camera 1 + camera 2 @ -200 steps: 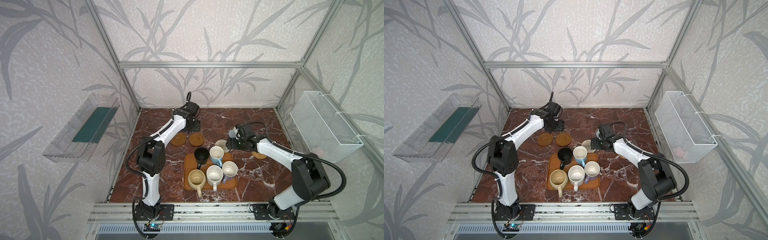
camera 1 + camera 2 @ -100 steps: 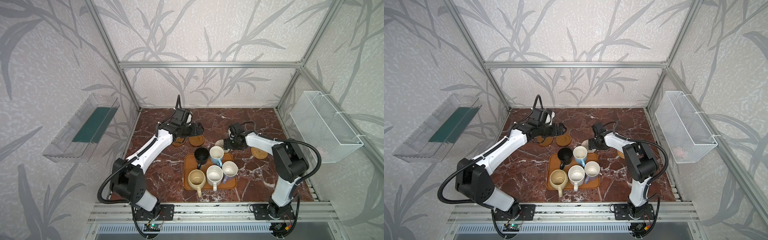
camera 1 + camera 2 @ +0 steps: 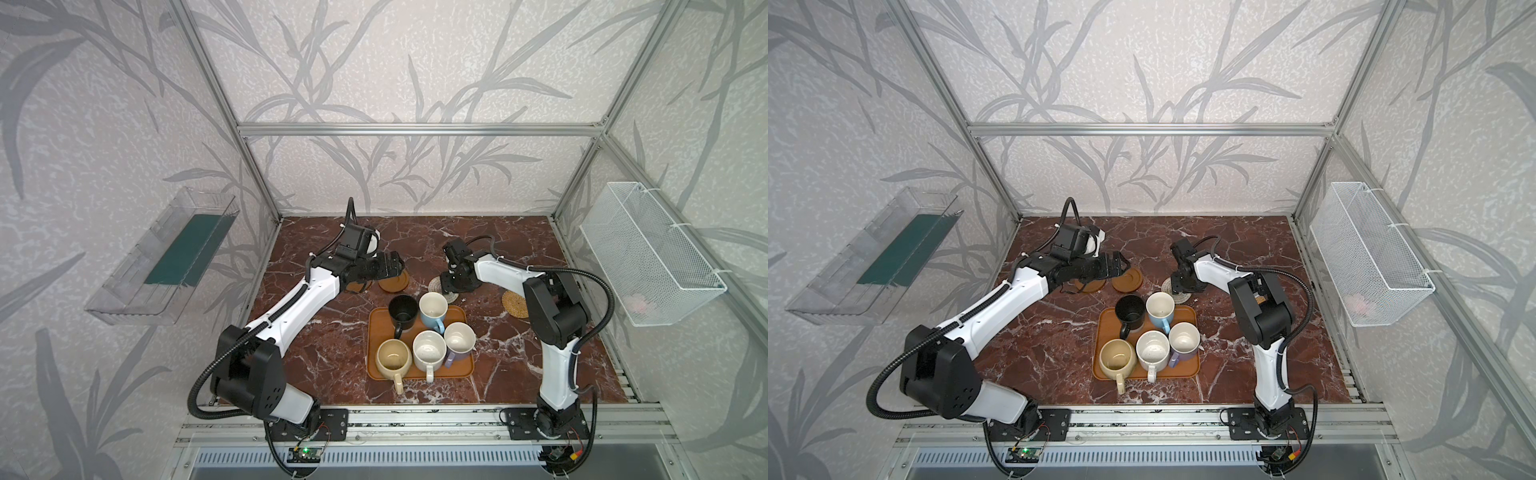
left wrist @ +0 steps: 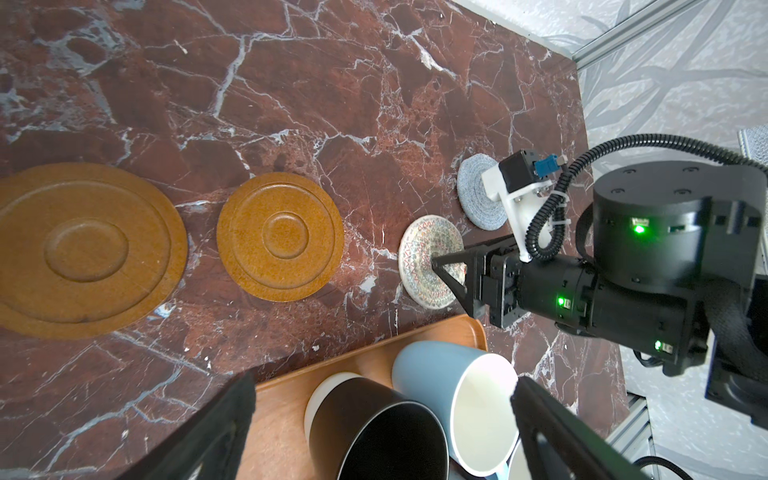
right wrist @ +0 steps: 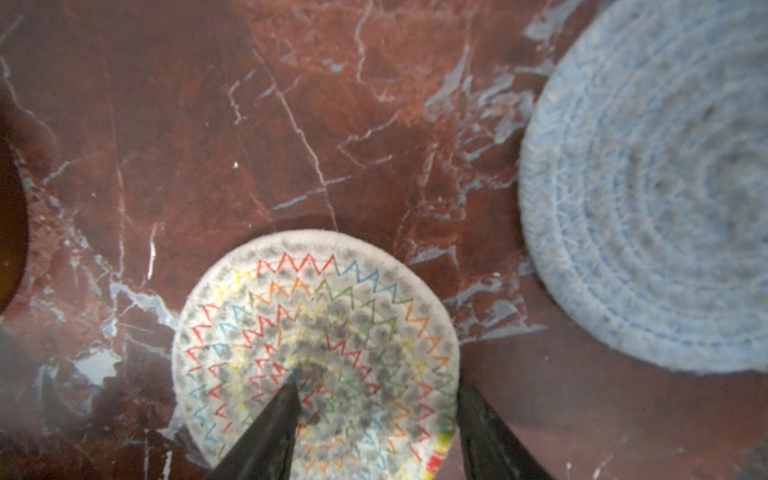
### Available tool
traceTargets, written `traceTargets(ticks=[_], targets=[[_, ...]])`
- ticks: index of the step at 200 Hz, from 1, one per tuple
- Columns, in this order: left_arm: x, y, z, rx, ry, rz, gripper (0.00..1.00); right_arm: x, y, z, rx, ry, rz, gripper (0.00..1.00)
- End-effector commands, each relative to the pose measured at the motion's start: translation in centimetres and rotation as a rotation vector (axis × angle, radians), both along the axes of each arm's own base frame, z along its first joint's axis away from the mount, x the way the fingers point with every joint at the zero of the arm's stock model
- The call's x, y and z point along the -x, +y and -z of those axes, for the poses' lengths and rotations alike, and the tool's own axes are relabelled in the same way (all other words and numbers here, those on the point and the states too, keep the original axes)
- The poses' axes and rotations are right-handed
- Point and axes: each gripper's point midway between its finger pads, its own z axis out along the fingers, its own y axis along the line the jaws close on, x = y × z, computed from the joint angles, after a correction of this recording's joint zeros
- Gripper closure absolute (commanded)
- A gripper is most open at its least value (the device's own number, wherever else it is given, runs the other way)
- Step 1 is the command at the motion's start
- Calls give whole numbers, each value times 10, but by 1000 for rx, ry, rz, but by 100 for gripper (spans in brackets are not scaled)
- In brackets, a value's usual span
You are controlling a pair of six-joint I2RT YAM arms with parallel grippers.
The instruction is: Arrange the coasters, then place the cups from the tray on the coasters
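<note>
Five cups stand on the orange-brown tray (image 3: 376, 332): black (image 3: 402, 309), light blue (image 3: 433, 309), cream-yellow (image 3: 392, 360), white (image 3: 429, 357) and lavender (image 3: 459, 338). Behind the tray lie two brown wooden coasters (image 4: 83, 249) (image 4: 282, 237), a cream woven coaster (image 5: 316, 332), a grey woven coaster (image 4: 476, 203) and a rattan coaster (image 3: 514, 304). My left gripper (image 3: 390, 266) hovers open and empty above the brown coasters. My right gripper (image 5: 376, 399) points down at the cream coaster, jaws apart: one fingertip (image 5: 286, 395) is on its middle, the other just outside its rim.
A clear bin (image 3: 166, 257) hangs on the left wall and a white wire basket (image 3: 648, 253) on the right wall. Metal frame posts stand at the table's back corners. The right arm's elbow (image 3: 552, 307) rises beside the rattan coaster.
My left gripper has opened wide and its arm has swung low toward the front left. My right gripper has edged left over the cream coaster and its jaws have narrowed.
</note>
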Motion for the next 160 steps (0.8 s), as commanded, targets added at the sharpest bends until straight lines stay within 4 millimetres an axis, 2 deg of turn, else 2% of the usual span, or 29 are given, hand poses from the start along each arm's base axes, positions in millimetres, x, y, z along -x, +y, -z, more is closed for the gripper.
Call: traceTargets(ticks=[1, 16, 79, 160], targets=[[4, 4, -10, 25, -27, -10, 1, 8, -11, 21, 95, 79, -5, 43], [7, 7, -10, 25, -28, -11, 2, 1, -11, 21, 113, 85, -5, 46], [15, 11, -11, 48, -31, -26, 2, -21, -2, 22, 123, 89, -22, 51], [27, 12, -5, 76, -19, -37, 3, -39, 5, 31, 132, 99, -33, 51]])
